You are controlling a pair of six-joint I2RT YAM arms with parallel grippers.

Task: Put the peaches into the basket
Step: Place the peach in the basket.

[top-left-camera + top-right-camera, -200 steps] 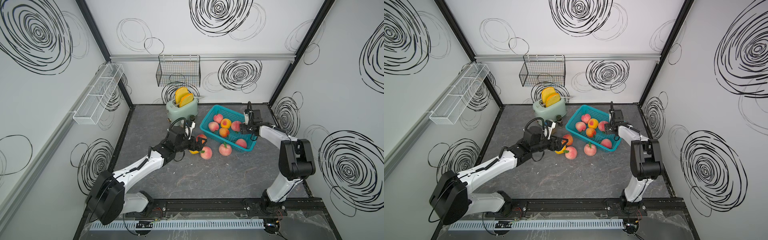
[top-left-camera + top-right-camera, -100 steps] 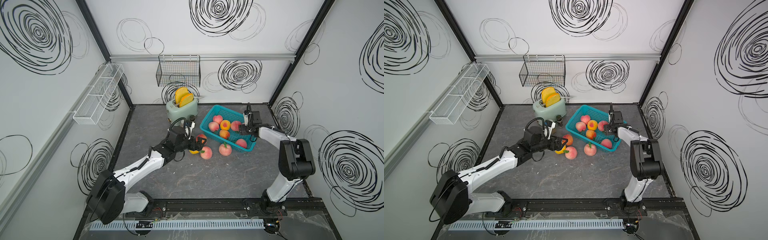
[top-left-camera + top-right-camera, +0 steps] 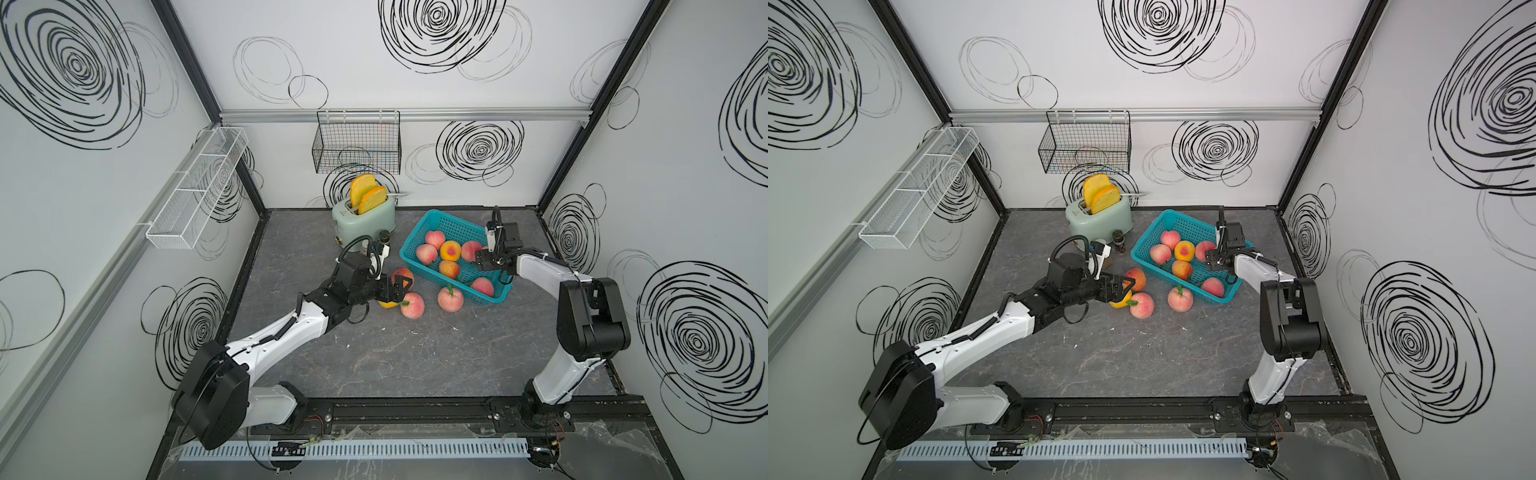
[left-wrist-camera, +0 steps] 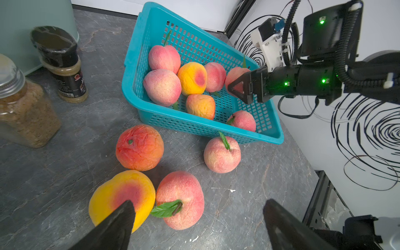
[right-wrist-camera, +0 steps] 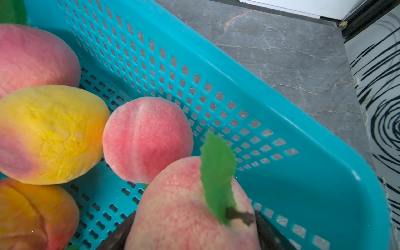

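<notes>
At centre-left of a top view the left gripper (image 3: 400, 291) hangs low over the grey tabletop (image 3: 415, 365), jaws spread wide and holding nothing. Its wrist view shows what lies under it. The yellow peach (image 4: 121, 194) at lower left is partly covered by 1 finger (image 4: 116, 225), and the pink leafed peach (image 4: 179, 199) touches it. That pink one lies inside the gap, nearer that finger than the other.

I judge the pink one to be the likelier pick. It is round, so no long axis sets the approach, but the jaws need to shift so the yellow neighbour stays outside the gap.

Further back, a red-orange peach (image 4: 139, 147) and another pink peach (image 4: 221, 154) lie just outside the basket (image 4: 134, 65). All 4 loose fruits are nearer the left arm.

Inside the basket I count 7 peaches. At right, the right gripper (image 3: 482, 261) reaches in with a leafed peach (image 5: 184, 205) between its jaws. Whether they clamp it or have let go, I cannot tell.
</notes>
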